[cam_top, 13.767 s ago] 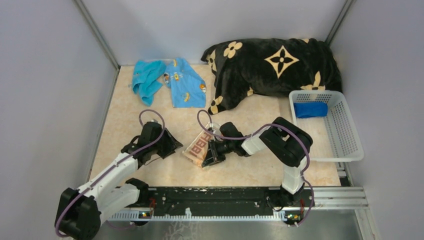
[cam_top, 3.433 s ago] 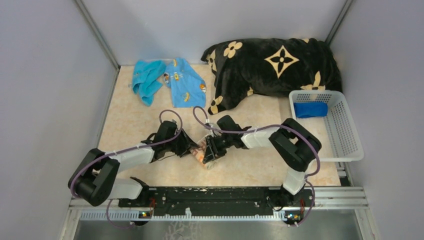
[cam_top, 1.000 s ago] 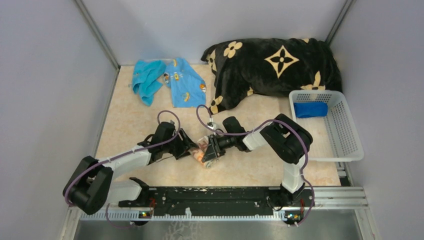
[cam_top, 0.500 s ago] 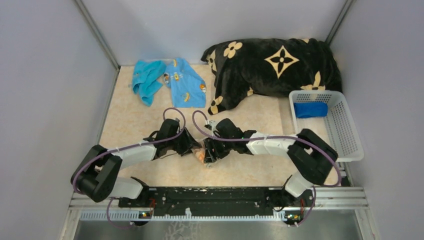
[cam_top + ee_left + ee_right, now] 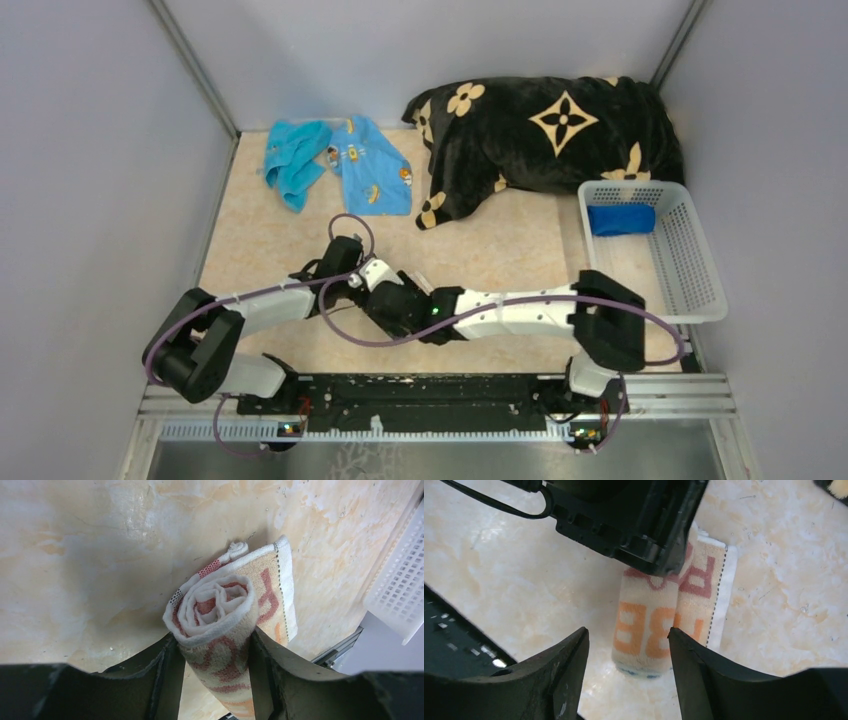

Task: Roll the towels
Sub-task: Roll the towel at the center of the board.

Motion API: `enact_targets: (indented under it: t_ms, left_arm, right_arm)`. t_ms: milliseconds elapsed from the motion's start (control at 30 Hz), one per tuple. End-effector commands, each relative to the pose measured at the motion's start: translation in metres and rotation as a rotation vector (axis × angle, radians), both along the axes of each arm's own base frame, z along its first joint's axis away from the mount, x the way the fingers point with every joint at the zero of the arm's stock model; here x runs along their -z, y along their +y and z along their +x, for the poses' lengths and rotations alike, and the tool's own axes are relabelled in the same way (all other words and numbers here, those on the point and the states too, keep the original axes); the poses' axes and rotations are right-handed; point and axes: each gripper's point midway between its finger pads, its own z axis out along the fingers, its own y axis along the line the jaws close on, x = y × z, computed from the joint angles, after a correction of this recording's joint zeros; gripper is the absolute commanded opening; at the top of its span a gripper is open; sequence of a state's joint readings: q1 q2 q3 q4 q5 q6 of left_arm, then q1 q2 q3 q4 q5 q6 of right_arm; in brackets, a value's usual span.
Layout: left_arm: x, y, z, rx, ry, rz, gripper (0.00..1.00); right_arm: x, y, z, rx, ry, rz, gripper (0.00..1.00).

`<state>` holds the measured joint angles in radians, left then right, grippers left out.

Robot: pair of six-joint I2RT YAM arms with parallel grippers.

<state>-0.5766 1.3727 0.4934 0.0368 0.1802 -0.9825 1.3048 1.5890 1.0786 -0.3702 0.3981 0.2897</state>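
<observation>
From above, the rolled striped towel (image 5: 216, 611) could not be made out under the left arm (image 5: 268, 304) and the right arm (image 5: 512, 310). In the left wrist view its lower end ran off the bottom edge, and the right edge cut the white basket (image 5: 400, 585). In the right wrist view the left gripper (image 5: 656, 567) covered its far end and some lettering.

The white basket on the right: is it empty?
No, a dark blue towel lies in the white basket, at its far end.

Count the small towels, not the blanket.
4: turquoise towel and cartoon-print towel at far left, dark blue towel in the basket, lettered towel rolled in the left gripper. More may hide under the blanket.
</observation>
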Motion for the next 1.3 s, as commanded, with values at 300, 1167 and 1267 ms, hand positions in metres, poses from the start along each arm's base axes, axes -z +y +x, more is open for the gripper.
enact_targets:
  t_ms: [300, 1167, 1267]
  left_arm:
    - [0.029, 0.023, -0.011, -0.014, 0.055, 0.142, 0.55]
    - [-0.037, 0.016, -0.018, -0.04, -0.101, -0.072, 0.8]
    - [-0.034, 0.009, -0.018, -0.03, -0.074, -0.106, 0.8]
  right_arm:
    - [0.072, -0.023, 0.012, 0.028, -0.151, -0.378, 0.54]
    - [0.068, -0.019, -0.029, -0.233, 0.873, 0.461, 0.29]
    - [0.068, -0.021, -0.025, -0.223, 0.952, 0.545, 0.3]
